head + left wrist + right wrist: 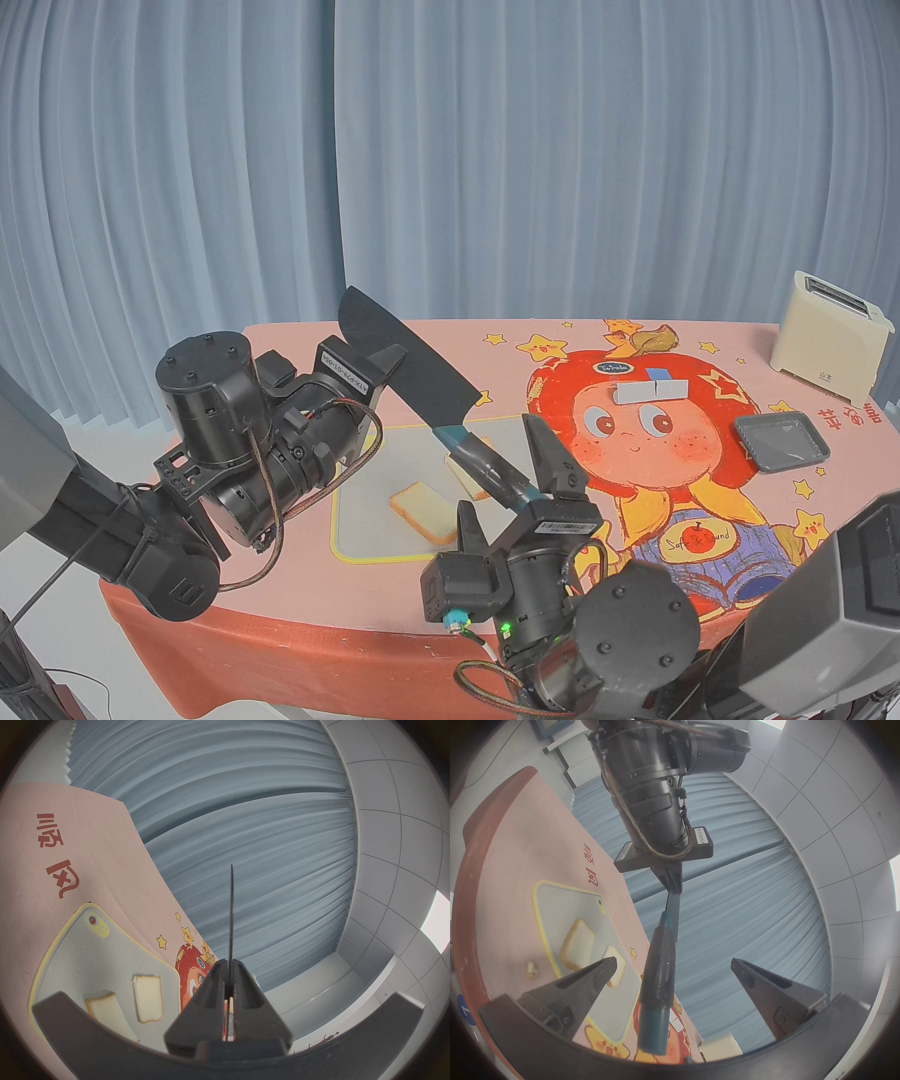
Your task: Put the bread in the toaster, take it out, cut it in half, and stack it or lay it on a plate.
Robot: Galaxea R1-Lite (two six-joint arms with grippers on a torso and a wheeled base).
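Above the board (370,534), the left gripper (380,361) is pinching the knife (412,367) by the flat of its blade, jaws pressed together on it, and is holding it in the air with the handle (487,469) pointing down toward the right gripper (506,483). That gripper is standing spread, one finger on either side of the handle and, as far as the right wrist view shows, touching neither side. The bread is lying on the board as two pieces (427,511) (469,480) just beside each other, so the cut is looking done and the step in hand is looking like a knife handover. Next, the right jaws need closing squarely on the handle before the left lets go of the blade. After that the pieces are waiting to be moved to the plate (780,441), which is sitting well apart, near the toaster (830,337).
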